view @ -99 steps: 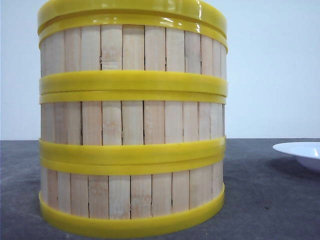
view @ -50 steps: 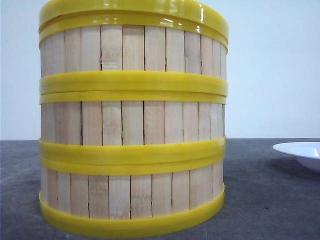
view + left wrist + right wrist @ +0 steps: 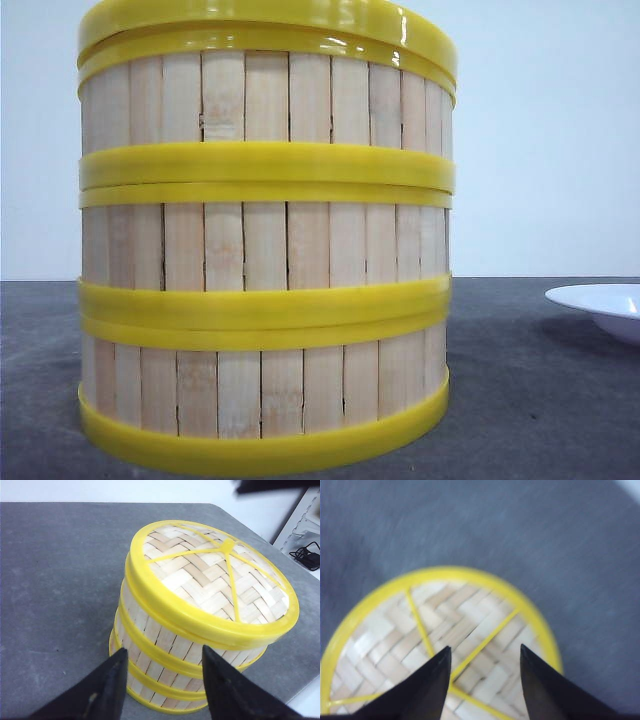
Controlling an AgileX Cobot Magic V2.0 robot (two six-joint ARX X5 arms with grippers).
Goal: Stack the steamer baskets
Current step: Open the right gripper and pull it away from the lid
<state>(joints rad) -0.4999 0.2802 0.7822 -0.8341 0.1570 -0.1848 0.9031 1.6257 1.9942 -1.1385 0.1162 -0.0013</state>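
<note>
Three steamer baskets [image 3: 265,250] stand stacked w/ lid [image 3: 215,580] on, unchanged since a sec ago; left gripper [image 3: 162,672] & right gripper [image 3: 482,672] both spread, empty: task looks done.

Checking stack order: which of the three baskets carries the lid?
The top steamer basket: the woven lid sits directly on its rim. The other two baskets lie stacked beneath it.

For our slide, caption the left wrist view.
Open left tool beside three stacked steamer baskets topped with a woven lid.
</note>
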